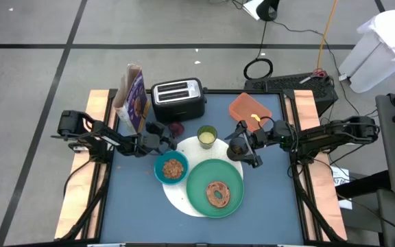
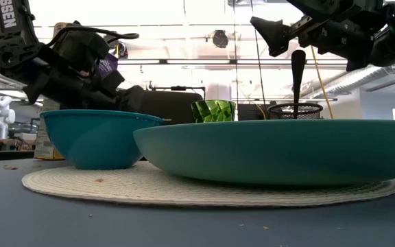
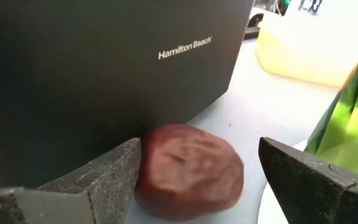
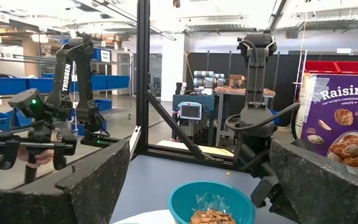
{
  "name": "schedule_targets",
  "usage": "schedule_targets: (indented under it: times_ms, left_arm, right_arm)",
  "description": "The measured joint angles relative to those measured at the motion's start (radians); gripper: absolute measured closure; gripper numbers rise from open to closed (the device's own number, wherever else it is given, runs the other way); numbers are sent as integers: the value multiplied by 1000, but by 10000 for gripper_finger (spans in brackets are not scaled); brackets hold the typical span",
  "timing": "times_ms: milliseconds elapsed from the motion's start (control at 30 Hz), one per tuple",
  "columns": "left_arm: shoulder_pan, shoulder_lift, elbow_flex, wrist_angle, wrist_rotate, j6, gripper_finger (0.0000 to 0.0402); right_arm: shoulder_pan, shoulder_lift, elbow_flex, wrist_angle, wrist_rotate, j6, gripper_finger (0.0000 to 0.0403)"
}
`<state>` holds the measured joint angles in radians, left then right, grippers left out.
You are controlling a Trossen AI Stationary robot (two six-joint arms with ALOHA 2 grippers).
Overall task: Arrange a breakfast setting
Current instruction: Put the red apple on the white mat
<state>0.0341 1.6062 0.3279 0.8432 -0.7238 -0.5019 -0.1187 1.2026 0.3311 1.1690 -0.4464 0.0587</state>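
Observation:
My left gripper [image 1: 169, 137] is open at the toaster's front. Its fingers stand on either side of the dark-red fruit [image 3: 188, 171], which lies on the table. My right gripper [image 1: 243, 145] is open and level, over the small black cup [image 2: 295, 110]. The metal spoon [image 2: 297, 72] stands upright in that cup, just below the gripper. The blue bowl [image 1: 160, 165], holding cereal, and the large green plate [image 1: 197, 182], with the brown bagel [image 1: 217, 194] on it, sit on the white round disc [image 1: 184, 200]. The lime cup [image 1: 207, 134] stands behind them. My left gripper has one finger [image 3: 114, 177] right against the fruit's side [image 3: 151, 168]; I cannot tell whether it touches. The other finger [image 3: 303, 177] stands apart from the fruit. The fingers come in low and level from the table's left.
The black toaster [image 1: 177, 99] stands directly behind the fruit. A cereal box [image 1: 132, 96] stands at the back left and an orange tray [image 1: 249, 108] at the back right. A person shows in the room beyond the table [image 4: 33, 155].

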Motion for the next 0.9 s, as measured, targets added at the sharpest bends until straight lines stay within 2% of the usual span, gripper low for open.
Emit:
schedule_targets:
  times_ms: [200, 400, 567, 767, 900]
  left_arm:
    - [-2, 0, 4, 67, 0, -114, 71]
    - [2, 0, 6, 181, 0, -103, 71]
    - [17, -1, 36, 178, 0, -116, 71]
    - [24, 0, 136, 144, 10, -203, 71]
    - [21, -1, 230, 1, 64, -279, 71]
  right_arm:
    - [0, 0, 0, 0, 0, 0, 23]
    - [0, 0, 0, 0, 0, 0, 23]
    - [0, 0, 0, 0, 0, 0, 23]
    - [0, 0, 0, 0, 0, 0, 23]
    - [0, 0, 0, 0, 0, 0, 23]
